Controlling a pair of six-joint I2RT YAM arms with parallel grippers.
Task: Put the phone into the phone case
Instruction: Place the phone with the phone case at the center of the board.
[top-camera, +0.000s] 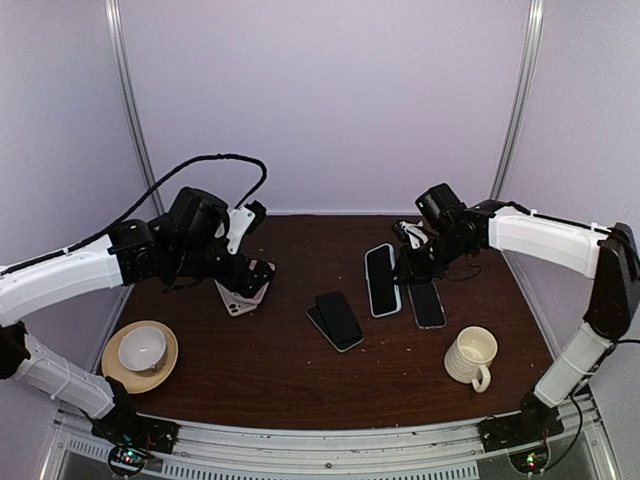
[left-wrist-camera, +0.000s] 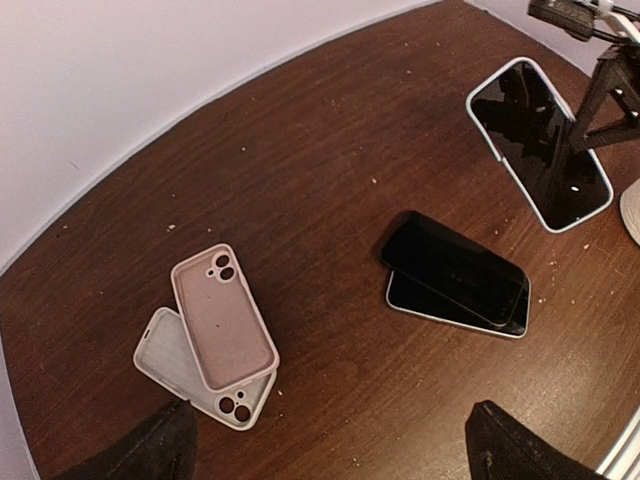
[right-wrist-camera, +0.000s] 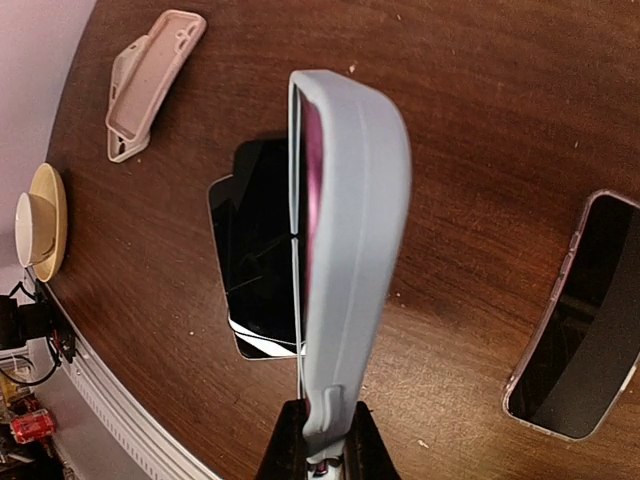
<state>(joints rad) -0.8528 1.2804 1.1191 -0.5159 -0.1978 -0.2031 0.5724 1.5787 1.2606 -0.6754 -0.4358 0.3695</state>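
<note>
Dark wood surface runs under both my arms, with pale walls behind it. My left end effector hangs above it, its fingers spread wide and nothing between them.

Just below it, toward its left finger, lies the pink case, apparently hollow side up. It rests on a white case and is crossed over it at a slight angle. The pink case's long axis points away from me, nearly square to the line between my left fingers, so they would close across its width.

Ahead and toward the right finger, well apart from the cases, the black phone lies askew on a second phone. Its long axis runs more along my closing line, slanted.

My right end effector is clamped on the lower end of a blue-cased phone and holds it on edge above the surface. The stacked pair sits below it, to its left. That arm is busy, so I judge the left to be the free one, and it is nearer the empty cases.

The coming move turns on the sideways gap. The black phone is off to the right-finger side of the pink case, and its length is turned roughly an eighth of a turn away from the case's length. I will have to turn it before it can seat.
</note>
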